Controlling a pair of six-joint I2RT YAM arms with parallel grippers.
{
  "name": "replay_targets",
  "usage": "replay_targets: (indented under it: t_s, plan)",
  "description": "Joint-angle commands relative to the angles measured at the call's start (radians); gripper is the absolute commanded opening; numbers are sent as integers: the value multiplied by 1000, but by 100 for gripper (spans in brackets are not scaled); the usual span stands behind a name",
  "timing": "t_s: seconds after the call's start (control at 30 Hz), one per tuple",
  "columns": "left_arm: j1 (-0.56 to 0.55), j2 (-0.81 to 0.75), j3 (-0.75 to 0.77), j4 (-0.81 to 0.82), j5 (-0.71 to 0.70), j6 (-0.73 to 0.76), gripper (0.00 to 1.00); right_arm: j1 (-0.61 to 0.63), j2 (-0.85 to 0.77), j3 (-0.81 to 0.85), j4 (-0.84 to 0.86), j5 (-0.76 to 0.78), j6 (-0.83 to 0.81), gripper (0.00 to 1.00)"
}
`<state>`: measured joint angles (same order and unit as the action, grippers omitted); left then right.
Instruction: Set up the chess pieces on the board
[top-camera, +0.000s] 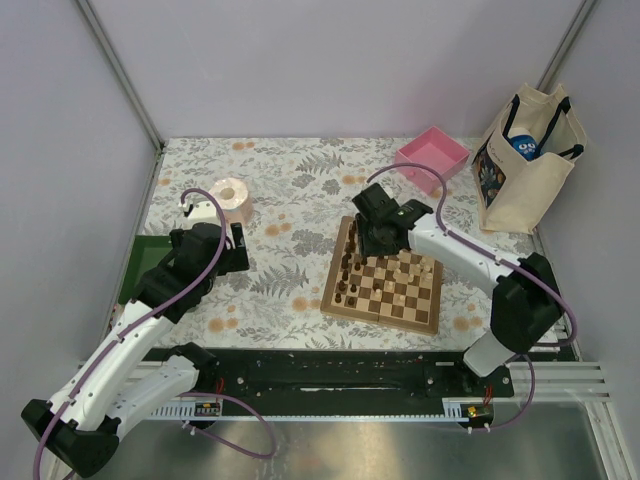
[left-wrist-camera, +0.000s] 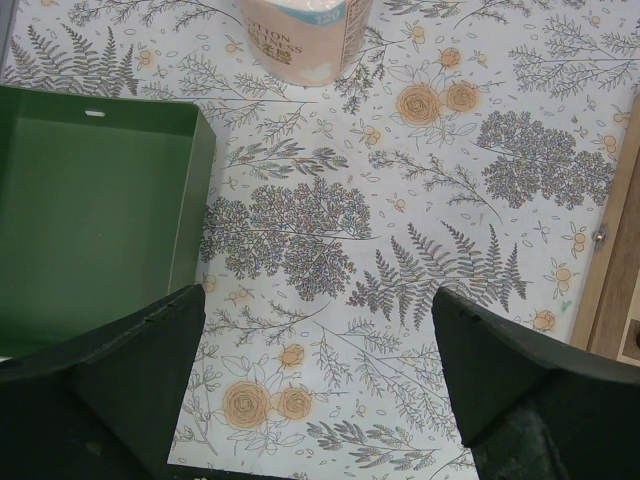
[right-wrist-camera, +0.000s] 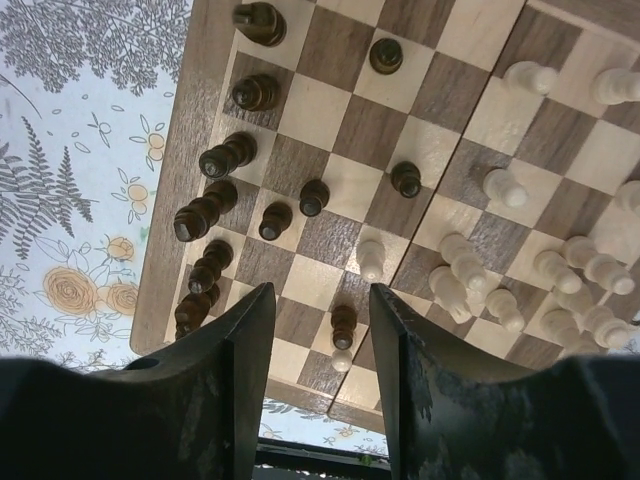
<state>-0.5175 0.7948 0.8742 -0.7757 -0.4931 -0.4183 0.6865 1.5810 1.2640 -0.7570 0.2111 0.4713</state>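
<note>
Pale lilac-grey panels close the space in: a back wall (top-camera: 350, 60) across the top of the frame, a left wall (top-camera: 60, 120) and a right wall (top-camera: 610, 200). Slim metal posts (top-camera: 120, 75) run down the two rear corners. The table (top-camera: 290, 180) wears a white cloth printed with grey ferns and orange flowers. Along the bottom edge lies a brushed metal sheet (top-camera: 350, 450), possibly a lower shelf. The light is soft and even.

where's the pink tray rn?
Top view: the pink tray sits at the back right, beyond the chessboard and just left of the tote bag in the corner.
</note>
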Motion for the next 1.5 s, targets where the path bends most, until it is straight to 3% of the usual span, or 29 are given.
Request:
replay_targets:
  t_s: [0.0,0.23,0.83,1.47]
  plan:
    - [5,-5,-7,13,8,3,99,-18,53,34,28,-70,-19,51]
    - [7,1,-6,15,10,4,99,-18,119,20,90,-168,16,50]
    - [11,11,-4,13,11,6,99,-8,188,35,116,-168,36,45]
    - [13,9,-4,15,14,7,99,-2,188,25,105,-153,20,27]
